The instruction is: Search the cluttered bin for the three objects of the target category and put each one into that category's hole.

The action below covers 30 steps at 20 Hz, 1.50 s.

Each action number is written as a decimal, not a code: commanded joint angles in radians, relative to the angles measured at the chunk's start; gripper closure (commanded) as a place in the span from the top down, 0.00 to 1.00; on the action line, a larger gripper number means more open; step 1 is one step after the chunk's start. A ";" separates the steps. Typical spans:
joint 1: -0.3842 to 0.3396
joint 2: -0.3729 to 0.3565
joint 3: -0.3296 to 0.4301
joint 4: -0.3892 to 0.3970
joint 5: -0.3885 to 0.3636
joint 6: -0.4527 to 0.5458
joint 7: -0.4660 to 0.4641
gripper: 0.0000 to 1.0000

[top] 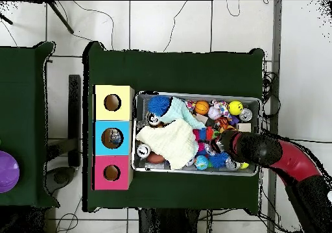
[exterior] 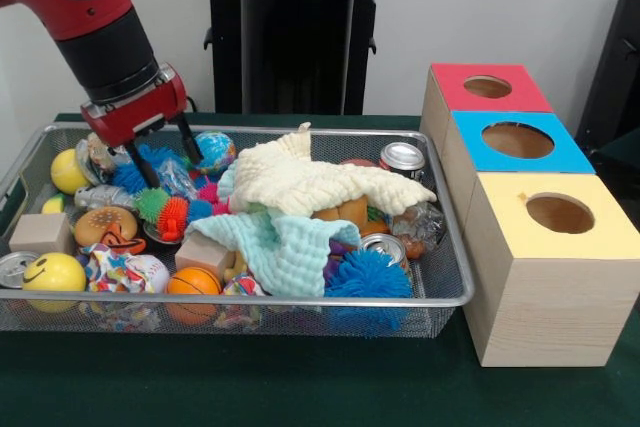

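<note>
Silver mesh bin (exterior: 455, 287) is set just beside three boxes (exterior: 545, 277), so drops are short. Gripper (exterior: 170, 159) is held low over spiky toys (exterior: 160, 205), fingers apart, ready to dig.

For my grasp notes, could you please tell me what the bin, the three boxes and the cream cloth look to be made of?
The bin: silver wire mesh with a smooth rounded metal rim.
The three boxes: pale, unfinished-looking wood showing grain; matte red, blue and yellow tops, probably painted or papered.
The cream cloth: soft, crinkled, loosely woven fabric, perhaps cotton gauze.
</note>
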 commanded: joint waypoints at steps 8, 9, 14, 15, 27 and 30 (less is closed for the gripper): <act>0.021 0.022 -0.052 -0.076 -0.025 0.061 0.016 1.00; 0.023 0.032 -0.055 -0.075 -0.032 0.048 0.020 1.00; 0.046 0.095 -0.073 -0.097 -0.052 0.005 0.038 1.00; 0.052 0.101 -0.076 -0.105 -0.053 0.009 0.038 1.00; 0.087 0.156 -0.083 -0.188 -0.024 0.057 0.008 1.00; 0.092 0.152 -0.082 -0.196 -0.016 0.082 0.004 1.00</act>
